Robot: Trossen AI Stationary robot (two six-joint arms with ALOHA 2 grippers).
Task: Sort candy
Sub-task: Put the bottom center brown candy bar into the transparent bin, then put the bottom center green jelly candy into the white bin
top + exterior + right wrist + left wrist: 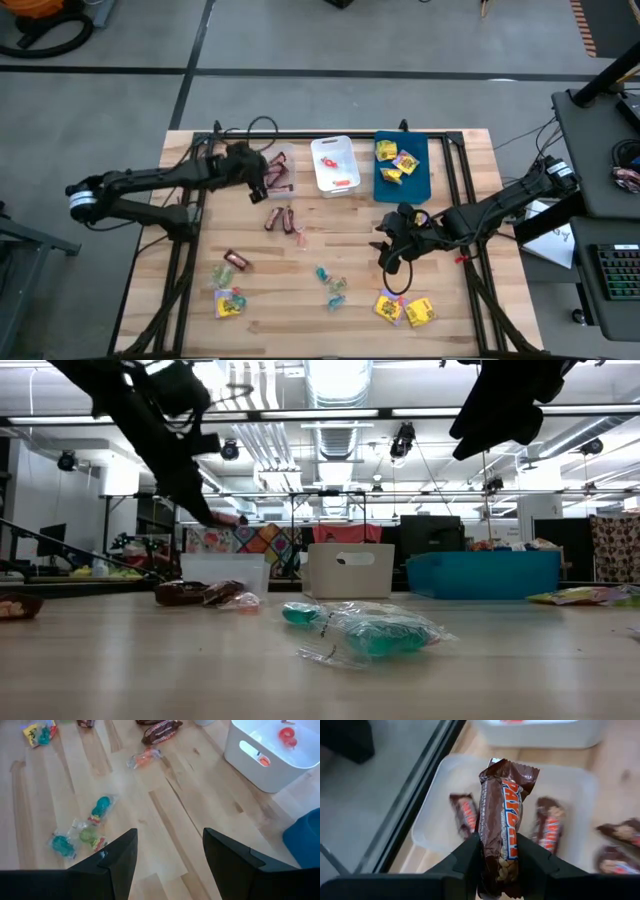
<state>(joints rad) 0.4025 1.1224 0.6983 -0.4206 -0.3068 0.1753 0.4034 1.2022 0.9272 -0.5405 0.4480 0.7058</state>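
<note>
The left hand [499, 865] pinches a dark brown wrapped mini bar with red-orange lettering [501, 820] above the clear rectangular tray [440, 805] holding similar bars. The right hand [169, 855] hangs spread over the wooden surface [200, 815].

The wooden table [300, 300] carries 3 trays [334, 165], scattered candy [282, 220] and yellow packets [404, 310].

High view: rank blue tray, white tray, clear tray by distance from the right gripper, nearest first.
Measured from the right gripper, open over the table's right-centre:
1. Blue tray: directly beyond it at the table's far edge, holding yellow packets.
2. White tray: middle of the far edge, left of the blue one.
3. Clear tray: farthest left, under the left gripper, which holds a brown bar.
</note>
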